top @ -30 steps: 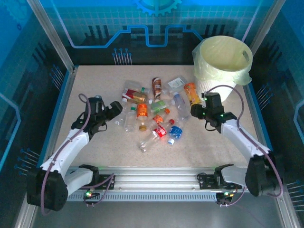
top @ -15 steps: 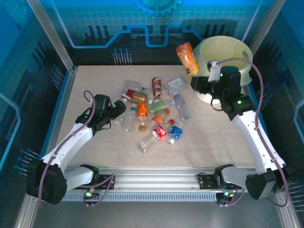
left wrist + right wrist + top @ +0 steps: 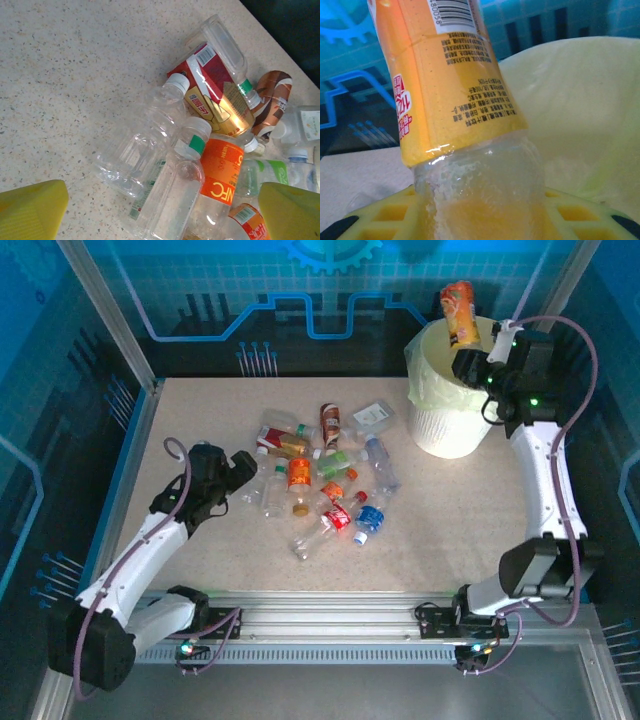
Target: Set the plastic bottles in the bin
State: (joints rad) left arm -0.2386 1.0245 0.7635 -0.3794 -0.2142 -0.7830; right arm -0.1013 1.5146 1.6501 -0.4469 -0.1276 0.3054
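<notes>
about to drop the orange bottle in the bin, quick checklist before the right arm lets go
1. Right gripper shut on the orange-labelled clear plastic bottle: ok.
2. Bottle higher than the rim of the large round white bin: ok.
3. Bottle squarely over the opening: cannot tell.
4. Left gripper open over the loose plastic bottles, far from the bin: ok.

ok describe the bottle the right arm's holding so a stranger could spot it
Find the big white bin with the yellow liner at the table's far right corner. Above its rim the right gripper holds a bottle. Unlike the bottles lying on the table, it's airborne with an orange label.
</notes>
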